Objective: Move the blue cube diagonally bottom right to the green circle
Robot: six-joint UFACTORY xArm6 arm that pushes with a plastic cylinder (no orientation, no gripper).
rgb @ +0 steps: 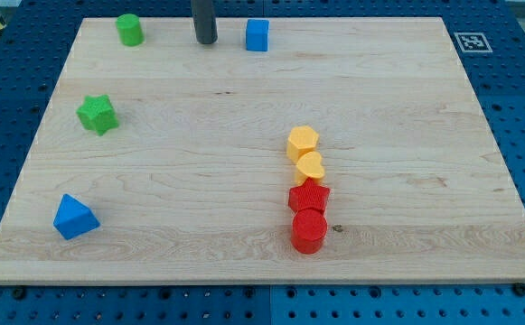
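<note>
The blue cube stands near the board's top edge, about at the middle. The green circle, a short green cylinder, stands at the top left. My tip is the lower end of the dark rod, which comes down from the view's top. It rests on the board between the two, left of the blue cube with a small gap, and right of the green cylinder.
A green star lies at the left. A blue triangular block sits at the lower left. A yellow hexagon, yellow heart, red star and red cylinder form a column right of centre.
</note>
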